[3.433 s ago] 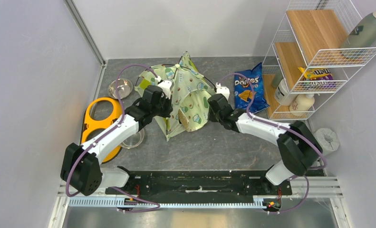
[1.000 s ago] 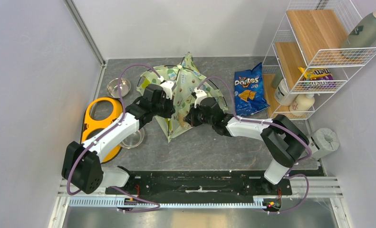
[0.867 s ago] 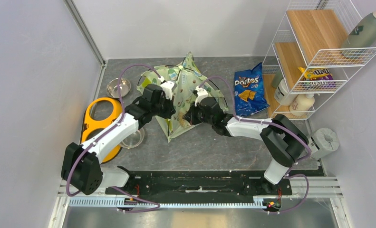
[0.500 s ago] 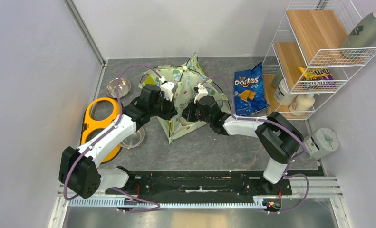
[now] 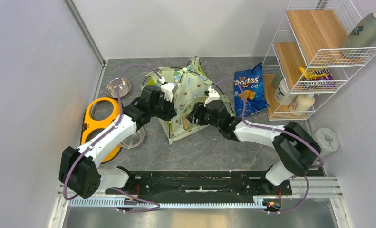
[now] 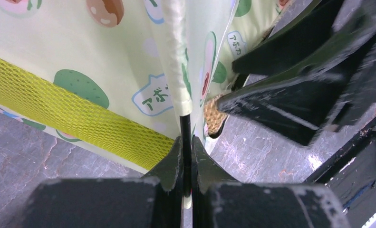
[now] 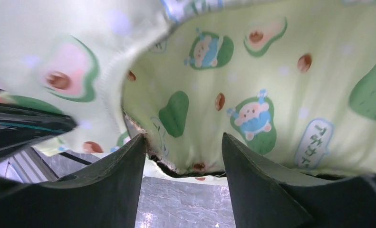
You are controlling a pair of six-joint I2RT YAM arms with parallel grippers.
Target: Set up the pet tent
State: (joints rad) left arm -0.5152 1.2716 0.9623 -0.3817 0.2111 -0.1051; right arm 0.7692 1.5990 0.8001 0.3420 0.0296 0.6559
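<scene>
Black pole (image 6: pixel 186 128) pinched tight between left fingers (image 6: pixel 169 166), just below its cloth sleeve. Right fingers (image 7: pixel 114 190) spread wide astride a printed hem, apparently gripping nothing. Pet tent (image 5: pixel 188 92) toward far edge of table (image 5: pixel 214 147), midway along: peaked but crumpled, no dome yet; poles to flex, base to spread.

Grey marbled tabletop (image 5: pixel 209 148), plain pale walls (image 5: pixel 29 71), white wire shelf rack (image 5: pixel 314 61) with wooden boards at right
</scene>
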